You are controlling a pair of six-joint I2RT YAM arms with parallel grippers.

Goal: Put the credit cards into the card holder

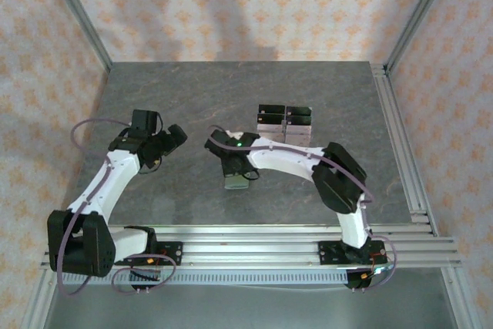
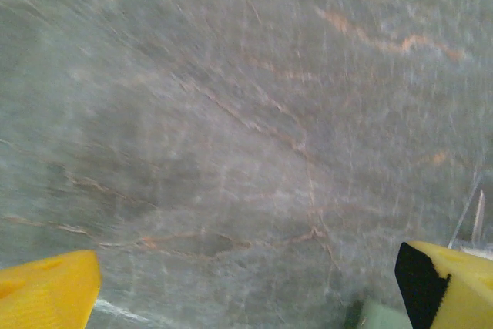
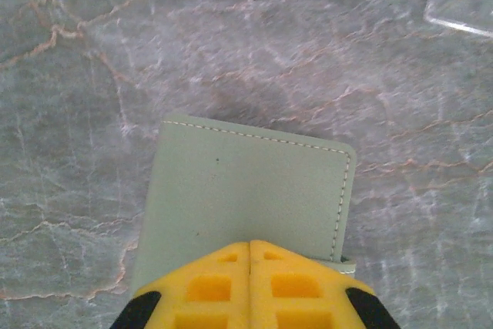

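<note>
Sage-green card holder (image 3: 246, 198) flat on grey tabletop (image 1: 192, 98), closed, under pressed-together right claw (image 3: 250, 248); left claw (image 2: 246, 290) spread, moving; wallet-handling step, likely next: opening it before fetching cards near clear rack (image 1: 283, 125).

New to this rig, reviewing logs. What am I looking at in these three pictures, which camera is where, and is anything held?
Two robot arms are bolted at the near edge of a grey stone-look table. The overhead picture comes from a fixed camera above and behind them. The other two come from cameras on each wrist, looking past that arm's yellow fingers.

On the table: a small sage-green card holder, closed flat, and behind it a clear acrylic rack with black pieces.

The right gripper is shut, its fingertips pressed together over the card holder's middle; whether it pinches the holder I cannot tell. The left gripper is wide open over bare table, holding nothing.
</note>
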